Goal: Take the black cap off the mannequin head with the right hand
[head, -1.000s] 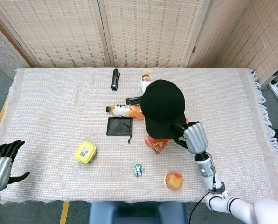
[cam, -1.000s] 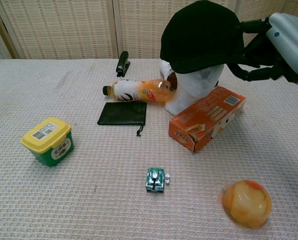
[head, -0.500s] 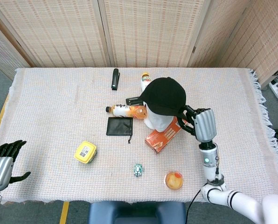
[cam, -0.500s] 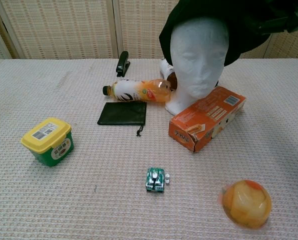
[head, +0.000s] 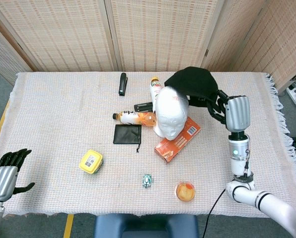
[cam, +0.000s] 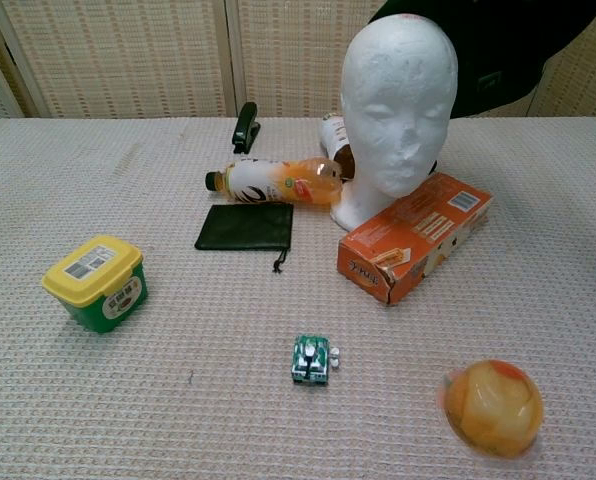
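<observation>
Black cap (head: pixel 193 83) pinched by right robot hand (head: pixel 233 112), apparently clear of mannequin head (head: pixel 171 112) (bare)

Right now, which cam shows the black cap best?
Head view: the whole black cap shows, lifted off the mannequin head and held by the right robot hand. Chest view shows only its lower part, cropped at the top edge.

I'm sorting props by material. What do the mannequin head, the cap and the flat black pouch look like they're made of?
Mannequin head: probably foam, matte white with a grainy, pitted surface. Black cap, held by the right hand: dull, soft fabric, sagging where it hangs. Flat black pouch: lies limp with a drawstring cord, likely thin cloth or faux leather; the faint sheen leaves that open.
</observation>
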Motion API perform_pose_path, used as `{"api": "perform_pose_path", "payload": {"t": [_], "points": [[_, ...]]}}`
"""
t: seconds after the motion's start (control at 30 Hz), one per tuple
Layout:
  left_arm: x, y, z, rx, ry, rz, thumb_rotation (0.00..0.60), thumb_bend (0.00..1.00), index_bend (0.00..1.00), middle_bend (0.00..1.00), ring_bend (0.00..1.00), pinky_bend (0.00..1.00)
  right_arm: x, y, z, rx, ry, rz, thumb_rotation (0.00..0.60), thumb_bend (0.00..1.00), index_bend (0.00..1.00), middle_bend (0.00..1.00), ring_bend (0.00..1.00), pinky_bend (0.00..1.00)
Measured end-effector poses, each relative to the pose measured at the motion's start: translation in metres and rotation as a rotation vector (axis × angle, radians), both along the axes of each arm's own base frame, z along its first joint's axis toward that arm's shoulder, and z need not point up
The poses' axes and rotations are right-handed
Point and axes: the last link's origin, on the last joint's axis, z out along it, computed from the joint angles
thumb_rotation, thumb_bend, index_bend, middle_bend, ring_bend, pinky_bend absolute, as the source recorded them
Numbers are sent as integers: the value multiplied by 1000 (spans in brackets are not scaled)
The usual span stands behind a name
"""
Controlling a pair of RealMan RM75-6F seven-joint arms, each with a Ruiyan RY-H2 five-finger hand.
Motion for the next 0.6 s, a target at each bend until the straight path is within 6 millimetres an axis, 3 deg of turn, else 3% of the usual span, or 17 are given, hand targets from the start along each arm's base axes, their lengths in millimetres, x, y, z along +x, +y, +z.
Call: {"api": "perform_pose_path", "payload": {"t": [0.27,0.6], "points": [[3,1,-2,-15,8,-2,600,112,154,146,151,144,-26,0,24,6,106,-55,600,823,878,1000,1000,1000],[5,2,-6,-32,5,-7,600,113,155,142,150,144,-73,29,32,164,232,-151,600,828,880,1000,1000,1000]]}}
